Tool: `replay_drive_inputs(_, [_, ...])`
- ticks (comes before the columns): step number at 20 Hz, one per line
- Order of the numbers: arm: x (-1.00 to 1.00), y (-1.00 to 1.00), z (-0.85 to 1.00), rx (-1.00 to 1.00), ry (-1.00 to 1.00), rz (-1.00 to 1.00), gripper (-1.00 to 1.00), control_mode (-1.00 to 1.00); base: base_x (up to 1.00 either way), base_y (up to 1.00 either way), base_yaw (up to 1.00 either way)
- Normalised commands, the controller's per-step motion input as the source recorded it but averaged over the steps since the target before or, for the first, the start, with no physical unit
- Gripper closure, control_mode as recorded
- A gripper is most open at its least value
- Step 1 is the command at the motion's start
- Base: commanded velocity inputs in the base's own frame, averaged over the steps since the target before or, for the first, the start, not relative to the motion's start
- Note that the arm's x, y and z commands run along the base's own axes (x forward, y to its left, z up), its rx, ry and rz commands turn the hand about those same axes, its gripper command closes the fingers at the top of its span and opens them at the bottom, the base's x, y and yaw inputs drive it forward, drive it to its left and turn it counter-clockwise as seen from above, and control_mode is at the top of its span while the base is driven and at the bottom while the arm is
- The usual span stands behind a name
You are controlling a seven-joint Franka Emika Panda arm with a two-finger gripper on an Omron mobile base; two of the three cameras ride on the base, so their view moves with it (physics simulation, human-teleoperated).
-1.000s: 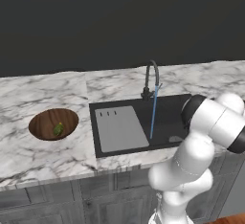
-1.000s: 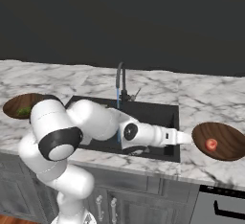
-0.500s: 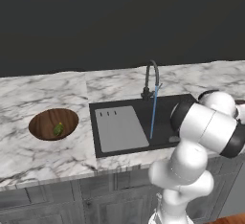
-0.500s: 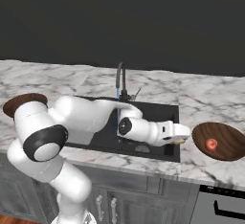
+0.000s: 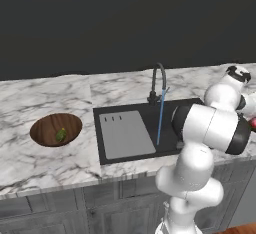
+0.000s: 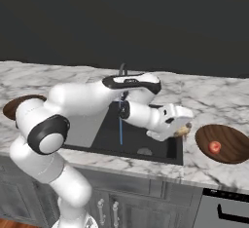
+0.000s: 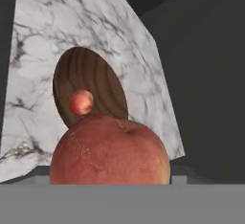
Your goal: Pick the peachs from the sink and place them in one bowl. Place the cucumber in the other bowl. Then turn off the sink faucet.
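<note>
My gripper [image 6: 183, 131] is shut on one peach [image 7: 110, 152], held above the counter just left of the right wooden bowl [image 6: 232, 138]. The peach is so near in the hand view that it looks very large. The second peach [image 6: 214, 147] [image 7: 82, 102] lies inside that bowl [image 7: 95, 77]. The cucumber [image 5: 61, 135] rests in the left wooden bowl [image 5: 47, 126]. Between the bowls lies the black sink [image 5: 172, 109] [image 6: 151, 142]. The dark gooseneck faucet [image 5: 159, 81] [image 6: 123, 69] stands behind it, and a blue water stream [image 5: 160, 123] runs down into the basin.
A grey slotted drainboard [image 5: 125, 134] covers the sink's left half. My white arm reaches across the basin in the right base view. Marble counter [image 5: 75, 90] runs along a dark back wall. Cabinet fronts sit below the counter's front edge.
The arm has swung right and lifted, carrying the peach from over the sink's right edge toward the right bowl. The bowls, cucumber and running water are unchanged.
</note>
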Motion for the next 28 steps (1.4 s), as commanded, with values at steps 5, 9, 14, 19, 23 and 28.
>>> replay_drive_inputs(5, [0.41, -0.56, 0.63, 0.02, 0.24, 0.09, 1.0, -1.0, 0.0, 0.0, 0.0])
replay_drive_inputs(9, [0.37, -0.19, 0.11, 0.04, 0.32, 0.04, 1.0, -1.0, 0.0, 0.0, 0.0])
replay_drive_inputs(14, [0.25, 0.0, -0.23, 0.0, 0.44, 0.01, 1.0, -1.0, 0.0, 0.0, 0.0])
replay_drive_inputs(19, [0.19, -0.26, -0.07, 0.12, 0.42, 0.02, 1.0, -1.0, 0.0, 0.0, 0.0])
replay_drive_inputs(23, [0.18, -0.5, 0.36, 0.16, 0.25, 0.06, 1.0, -1.0, 0.0, 0.0, 0.0])
replay_drive_inputs(28, [0.4, -0.7, 0.8, 0.14, 0.19, 0.06, 1.0, -1.0, 0.0, 0.0, 0.0])
